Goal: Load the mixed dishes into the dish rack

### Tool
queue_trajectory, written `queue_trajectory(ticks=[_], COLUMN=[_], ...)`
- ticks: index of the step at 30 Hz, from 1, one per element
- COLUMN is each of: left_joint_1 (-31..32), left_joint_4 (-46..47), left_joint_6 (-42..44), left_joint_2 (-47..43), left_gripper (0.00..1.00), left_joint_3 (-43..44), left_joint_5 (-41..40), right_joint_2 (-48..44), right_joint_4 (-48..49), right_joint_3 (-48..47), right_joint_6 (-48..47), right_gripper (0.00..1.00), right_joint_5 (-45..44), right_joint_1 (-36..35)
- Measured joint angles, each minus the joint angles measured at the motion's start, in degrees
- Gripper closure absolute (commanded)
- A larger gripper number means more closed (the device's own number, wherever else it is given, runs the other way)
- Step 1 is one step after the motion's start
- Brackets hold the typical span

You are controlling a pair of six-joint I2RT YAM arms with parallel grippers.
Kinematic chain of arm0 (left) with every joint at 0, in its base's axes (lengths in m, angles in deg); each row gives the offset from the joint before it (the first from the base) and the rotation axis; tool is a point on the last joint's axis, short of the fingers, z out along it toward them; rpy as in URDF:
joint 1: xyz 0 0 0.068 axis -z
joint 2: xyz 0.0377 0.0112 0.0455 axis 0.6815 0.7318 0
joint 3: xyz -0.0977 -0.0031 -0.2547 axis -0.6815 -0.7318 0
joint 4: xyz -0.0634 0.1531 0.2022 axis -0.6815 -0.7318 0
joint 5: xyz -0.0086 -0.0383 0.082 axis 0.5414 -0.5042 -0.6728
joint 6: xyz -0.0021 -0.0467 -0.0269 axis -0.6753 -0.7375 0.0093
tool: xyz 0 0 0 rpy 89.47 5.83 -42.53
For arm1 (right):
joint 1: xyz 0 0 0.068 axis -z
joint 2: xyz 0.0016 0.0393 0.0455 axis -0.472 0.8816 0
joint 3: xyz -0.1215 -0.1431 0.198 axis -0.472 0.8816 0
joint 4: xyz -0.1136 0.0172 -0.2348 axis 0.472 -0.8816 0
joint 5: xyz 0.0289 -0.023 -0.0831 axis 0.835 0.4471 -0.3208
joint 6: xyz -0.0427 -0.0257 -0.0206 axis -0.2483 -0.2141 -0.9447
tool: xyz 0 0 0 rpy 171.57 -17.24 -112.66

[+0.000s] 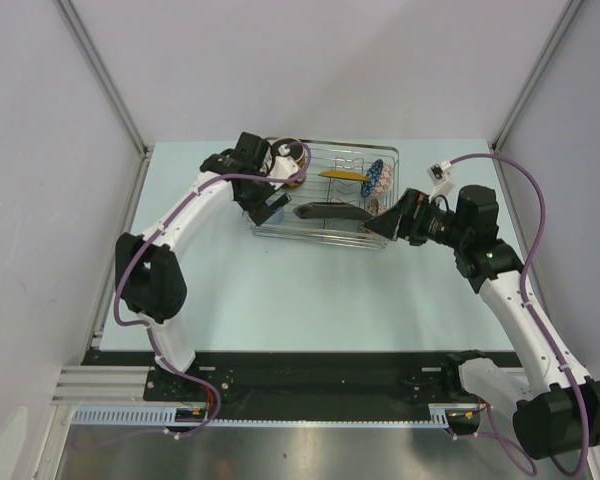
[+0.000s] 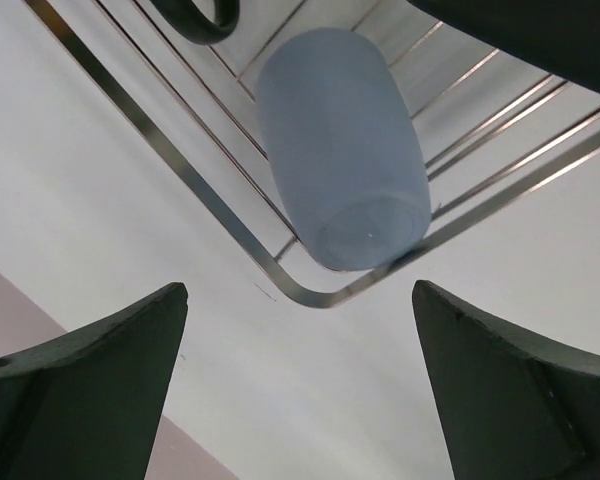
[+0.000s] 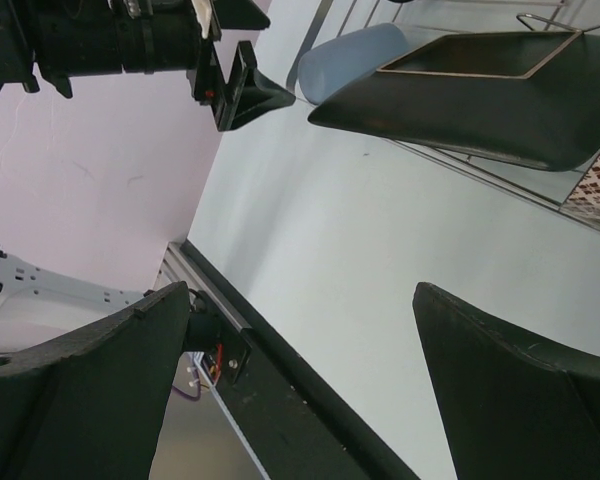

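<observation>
The dish rack (image 1: 325, 238) stands at the back middle of the table. In it a yellow plate (image 1: 344, 174) and a blue-patterned bowl (image 1: 377, 177) stand on edge, and a dark square plate (image 1: 330, 211) leans along the front. A light-blue cup (image 2: 342, 150) stands on end in the rack's near left corner (image 2: 320, 297). My left gripper (image 2: 300, 380) hangs open just outside that corner with nothing between its fingers. My right gripper (image 1: 378, 225) is open and empty at the rack's front right corner. A pinkish patterned bowl (image 3: 598, 180) shows beside the square plate (image 3: 480, 90).
A dark curved handle (image 2: 195, 20) shows inside the rack behind the cup. Grey walls enclose the table on the left, right and back. The black base rail (image 1: 310, 370) runs along the near edge.
</observation>
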State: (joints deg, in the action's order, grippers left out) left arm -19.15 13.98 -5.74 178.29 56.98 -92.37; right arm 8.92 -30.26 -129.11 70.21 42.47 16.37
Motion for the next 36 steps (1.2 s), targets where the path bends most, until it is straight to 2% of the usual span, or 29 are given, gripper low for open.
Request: queue_trajectory(ticks=[18, 30, 36], left_joint_1=[-0.48, -0.61, -0.79], left_joint_4=[5.14, 12.55, 12.22], left_joint_6=[-0.07, 1.31, 1.22], left_joint_2=[4.35, 9.14, 11.47], left_gripper=[0.0, 0.0, 0.0], left_joint_3=[2.58, 8.17, 11.45], left_joint_5=[-3.63, -7.37, -7.87], right_joint_2=[0.0, -0.52, -1.14], right_joint_4=[0.48, 0.66, 0.72], right_joint_3=[1.22, 2.27, 2.78], right_joint_6=[0.46, 1.05, 1.07], right_gripper=[0.0, 0.0, 0.0], right_joint_5=[-0.02, -0.55, -0.66], right_joint_1=[-0.11, -0.13, -0.15])
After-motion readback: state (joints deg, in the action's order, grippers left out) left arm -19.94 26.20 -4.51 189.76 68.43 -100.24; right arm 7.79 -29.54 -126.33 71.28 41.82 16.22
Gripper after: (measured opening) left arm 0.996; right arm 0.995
